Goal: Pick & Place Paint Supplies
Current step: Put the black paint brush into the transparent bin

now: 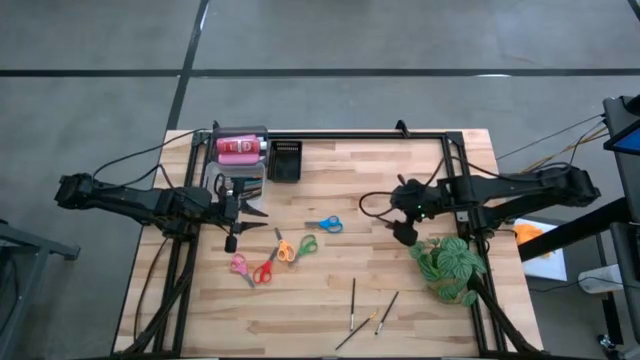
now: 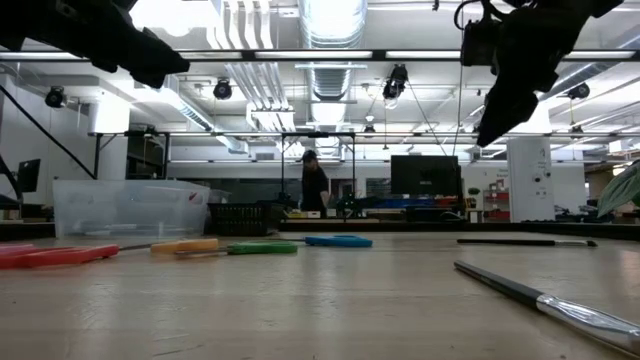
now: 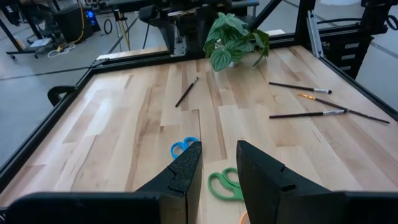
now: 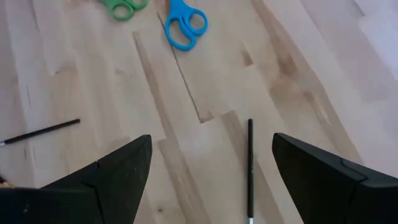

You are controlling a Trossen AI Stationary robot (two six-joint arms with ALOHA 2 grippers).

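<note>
The wooden table [image 1: 330, 290] carries a clear tub [image 1: 240, 165] at its far left corner, with a pink paint bottle [image 1: 238, 149] inside. The leafy plant [image 1: 448, 265] stands at the right edge. The left gripper [image 1: 232, 213] hangs beside the tub — fingers a little apart, empty. The right gripper [image 1: 403, 215] hovers near the plant, jaws wide — also empty. Scissors lie mid-table: blue [image 1: 325, 224], green [image 1: 305, 244], orange [image 1: 284, 250], red [image 1: 264, 271], pink [image 1: 240, 266]. Thin brushes [image 1: 353, 300] lie by the near edge.

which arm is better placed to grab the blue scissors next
Left, probably. The left claw hovers close beside the row of scissors, narrowly open and empty, with the blue scissors just ahead of it. The right claw is wide open and empty, hovering nearer the plant.
</note>
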